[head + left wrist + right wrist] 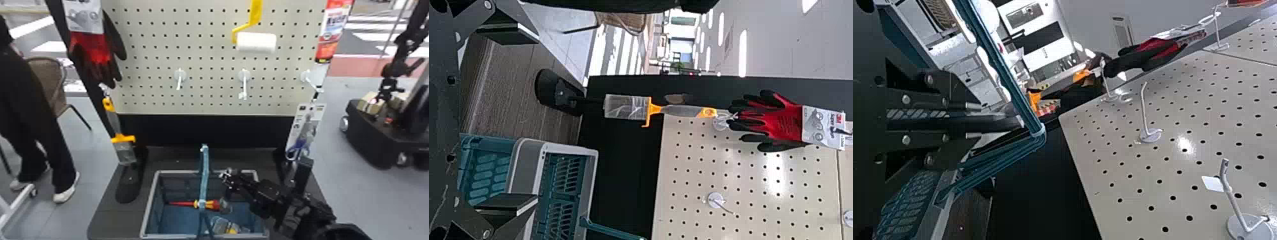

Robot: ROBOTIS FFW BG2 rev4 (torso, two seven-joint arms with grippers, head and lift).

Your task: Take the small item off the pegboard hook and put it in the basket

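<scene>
- Small item: I cannot tell for certain which piece this is; a small clear pack [219, 226] with a yellow part lies inside the basket [178, 172], in the near right part.
- Screwdriver [211, 204], red and yellow, also inside the basket, farther in than the pack and crossing under the raised handle [205, 172].
- Right gripper [225, 176]: over the basket's far right part, to the right of its handle; whether it is clenched, released or grasping something, I cannot tell.
- Left gripper [538, 120]: released, its two fingers spread wide, near the basket.
- Pegboard [210, 63]: behind and above the basket, with a plain hook [179, 82] and a second hook [244, 84] bearing a white tag.
- Scraper [123, 138], orange and grey: hanging beyond the basket, to its left.
</scene>
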